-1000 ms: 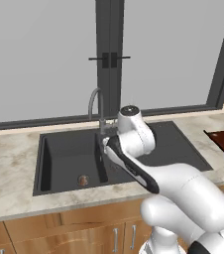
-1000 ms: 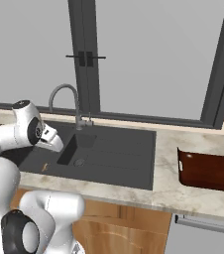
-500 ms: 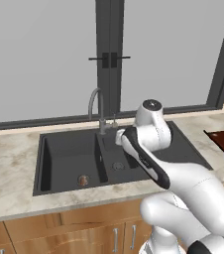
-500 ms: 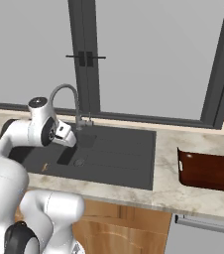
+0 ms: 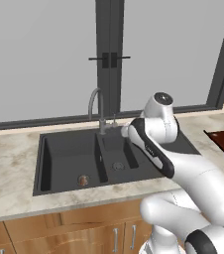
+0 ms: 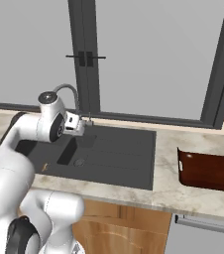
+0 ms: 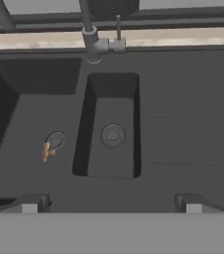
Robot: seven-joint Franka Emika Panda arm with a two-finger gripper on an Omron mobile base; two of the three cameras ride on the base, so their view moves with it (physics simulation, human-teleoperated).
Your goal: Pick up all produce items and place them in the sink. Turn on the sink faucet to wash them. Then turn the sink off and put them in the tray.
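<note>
A small brownish-orange produce item (image 7: 46,151) lies on the floor of the large basin of the sink (image 5: 148,166), just beside the drain hole, and it shows as a roundish lump in the left base view (image 5: 84,180). With produce in the basin and nothing in the gripper (image 7: 111,203), the washing step looks to be the one in hand. The gripper hangs over the sink with its two fingertips (image 7: 30,203) set wide apart and empty, facing the faucet (image 7: 95,43) at the back edge; from the right base view the hand sits just in front of the faucet's base (image 6: 89,121), near but apparently not touching it. The next move probably calls for bringing a finger to the small side lever (image 7: 118,31) and pushing it to start the water, with care to meet the thin lever and not the spout (image 5: 95,99). The tray (image 6: 209,171) waits on the counter well to the right, cut off by the picture's edge. No water can be seen running, though a thin stream would be hard to make out. Whether other produce lies elsewhere cannot be told, and the arm hides part of the drainboard in the left base view.
</note>
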